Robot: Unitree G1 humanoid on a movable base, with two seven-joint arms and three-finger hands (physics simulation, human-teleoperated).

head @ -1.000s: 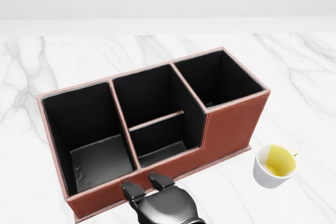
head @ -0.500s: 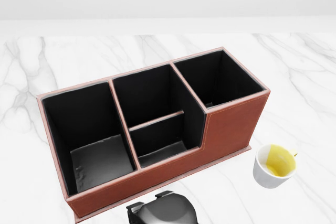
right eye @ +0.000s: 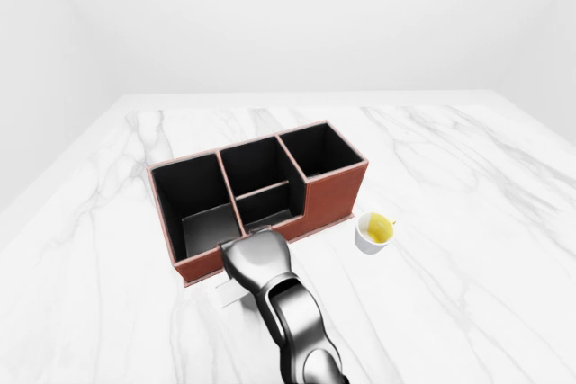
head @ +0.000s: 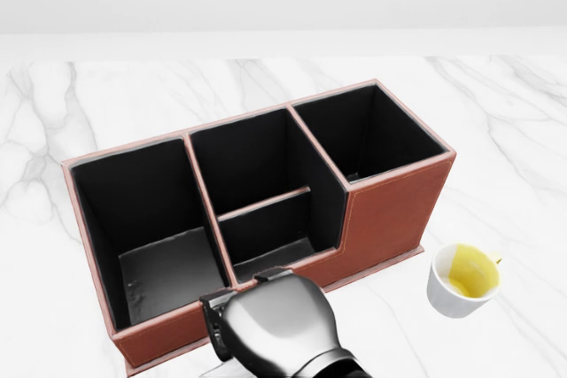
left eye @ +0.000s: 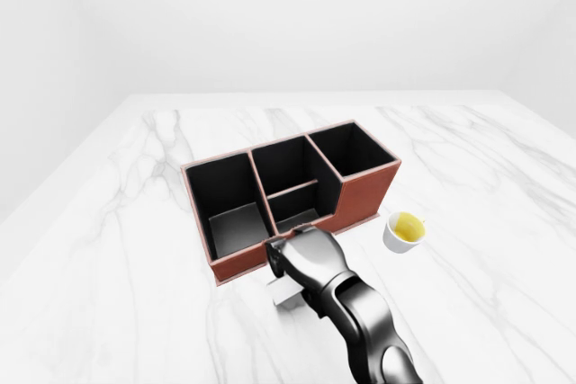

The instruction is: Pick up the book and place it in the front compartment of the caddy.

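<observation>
White marble counter [left eye: 135, 249] carries the brown caddy [head: 390, 210], its compartments showing nothing inside. One dark hand [head: 275, 329] sits against the caddy's near wall, fingers hidden, grip impossible to judge. A pale flat edge, possibly the book [left eye: 286, 294], peeks beneath. Right of the caddy, a white cup [head: 461, 281].

The right hand [head: 276, 329] is covering its own fingers, so its grip state is not determinable. It is also hiding most of a pale flat object [left eye: 286, 294] on the worktop [left eye: 135, 249]. The caddy [head: 390, 210] wall is partly occluded.
</observation>
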